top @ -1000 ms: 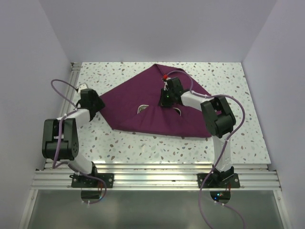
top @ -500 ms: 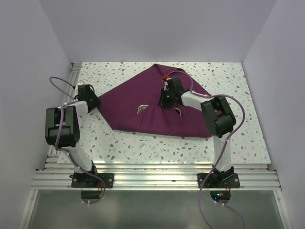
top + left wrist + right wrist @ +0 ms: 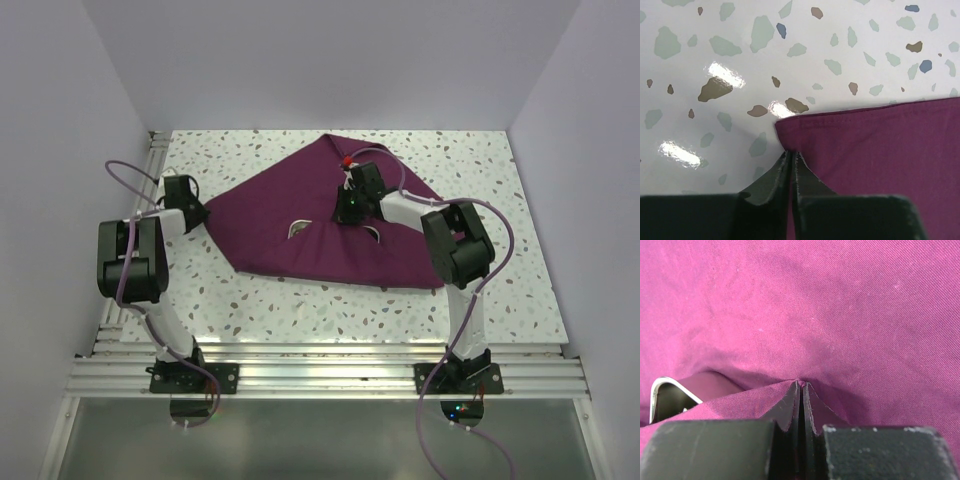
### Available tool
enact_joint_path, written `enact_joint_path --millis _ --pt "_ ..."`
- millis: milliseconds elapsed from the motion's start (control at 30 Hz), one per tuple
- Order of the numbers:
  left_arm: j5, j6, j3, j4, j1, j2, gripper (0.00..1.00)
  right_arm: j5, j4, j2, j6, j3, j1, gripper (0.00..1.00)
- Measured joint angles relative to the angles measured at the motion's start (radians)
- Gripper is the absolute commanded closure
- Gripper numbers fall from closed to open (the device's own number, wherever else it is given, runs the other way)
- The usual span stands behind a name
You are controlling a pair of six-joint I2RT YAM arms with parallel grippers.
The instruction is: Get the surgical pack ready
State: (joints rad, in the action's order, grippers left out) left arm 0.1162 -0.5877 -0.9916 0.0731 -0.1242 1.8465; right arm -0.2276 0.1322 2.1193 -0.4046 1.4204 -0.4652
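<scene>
The surgical pack (image 3: 275,200) is a plum-maroon drape spread in a rough triangle over the speckled table. My left gripper (image 3: 203,214) sits at its left corner. In the left wrist view the left gripper (image 3: 792,152) is shut, with the hemmed corner of the drape (image 3: 875,145) pinched between its tips. My right gripper (image 3: 348,212) is over the drape's middle. The right wrist view shows the right gripper (image 3: 801,383) shut on a raised pinch of the drape (image 3: 840,315). A shiny steel tray rim (image 3: 660,387) peeks from under the cloth.
Small bits of the tray rim (image 3: 297,228) show through gaps in the drape. The speckled tabletop (image 3: 330,305) lies bare in front of the cloth. White walls close the sides and back. An aluminium rail (image 3: 330,370) holds both arm bases.
The left arm drew its wrist in to the drape's left corner and its jaws closed on the hem. The right arm held still.
</scene>
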Motion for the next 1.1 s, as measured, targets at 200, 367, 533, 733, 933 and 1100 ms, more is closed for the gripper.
enact_joint_path --millis 200,367,533,733,933,1100 --pt "0.005 0.006 0.001 -0.001 0.004 -0.003 1.0 -0.001 0.001 0.0 0.0 0.0 0.0 1.0" --pt "0.115 0.031 0.008 -0.056 0.081 -0.079 1.0 -0.002 0.002 0.0 0.0 0.0 0.0 1.0" --pt "0.254 0.058 -0.005 -0.099 0.245 -0.196 1.0 -0.003 0.003 0.0 0.0 0.0 0.0 1.0" --pt "0.386 0.06 -0.007 -0.127 0.426 -0.265 1.0 -0.003 0.003 0.0 0.0 0.001 0.0 1.0" --pt "0.447 0.054 -0.032 -0.176 0.599 -0.272 1.0 -0.011 0.011 0.004 0.0 0.007 0.001 1.0" --pt "0.504 0.047 -0.121 -0.233 0.718 -0.272 1.0 -0.024 0.016 0.01 0.0 0.014 0.002 1.0"
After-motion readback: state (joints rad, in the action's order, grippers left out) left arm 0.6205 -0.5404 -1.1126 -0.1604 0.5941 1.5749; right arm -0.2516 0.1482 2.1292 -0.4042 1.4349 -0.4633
